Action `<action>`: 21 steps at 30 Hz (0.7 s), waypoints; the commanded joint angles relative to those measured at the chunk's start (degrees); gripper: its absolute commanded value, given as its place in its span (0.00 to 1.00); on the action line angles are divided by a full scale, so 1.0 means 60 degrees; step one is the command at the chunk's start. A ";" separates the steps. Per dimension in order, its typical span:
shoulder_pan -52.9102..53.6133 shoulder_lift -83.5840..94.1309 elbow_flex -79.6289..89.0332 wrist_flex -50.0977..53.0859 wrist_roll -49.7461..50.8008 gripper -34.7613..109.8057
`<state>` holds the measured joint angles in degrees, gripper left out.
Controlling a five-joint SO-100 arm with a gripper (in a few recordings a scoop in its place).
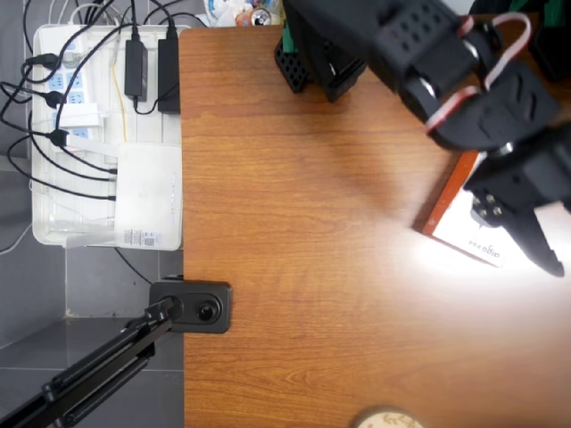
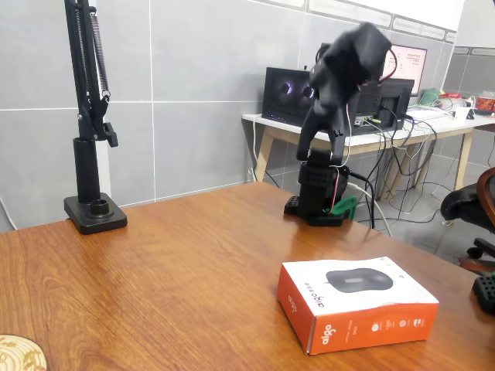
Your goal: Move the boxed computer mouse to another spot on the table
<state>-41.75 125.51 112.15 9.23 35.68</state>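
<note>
1. The end effector is seen at the right edge of the overhead view, hanging over the boxed computer mouse. One dark finger is pointed toward the lower right. How far it's opened can't really be told from here, and nothing is seen to be gripped.
2. In the fixed view the arm is folded up high in the upper middle of the frame and blurred, with its base planted at the far edge of the worktop.
3. The boxed computer mouse is found lying flat on the worktop in the lower right of the fixed view, well clear of the arm's base. The black mouse picture is shown on the white top, and the orange-red sides carry the aigo logo.
4. In the overhead view the box is partly covered by the arm, and heavy glare is thrown on the worktop right by it.
5. A black camera stand is clamped at the worktop's left edge, lower left of the overhead view.
6. A white tray with power strips, cables and a white router is parked off the worktop in the upper left.
7. A round light-coloured coaster is spotted at the bottom edge.
</note>
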 commanded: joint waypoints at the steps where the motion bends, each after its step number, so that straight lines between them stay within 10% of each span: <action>1: -0.0264 -0.0132 0.0132 -0.0469 -0.0029 0.47; 11: -0.0952 -0.2446 -0.2490 0.3589 -0.1670 0.96; 21: -0.1567 -0.4292 -0.2373 0.4204 -0.2637 0.96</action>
<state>-49.92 100.99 99.14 34.72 20.48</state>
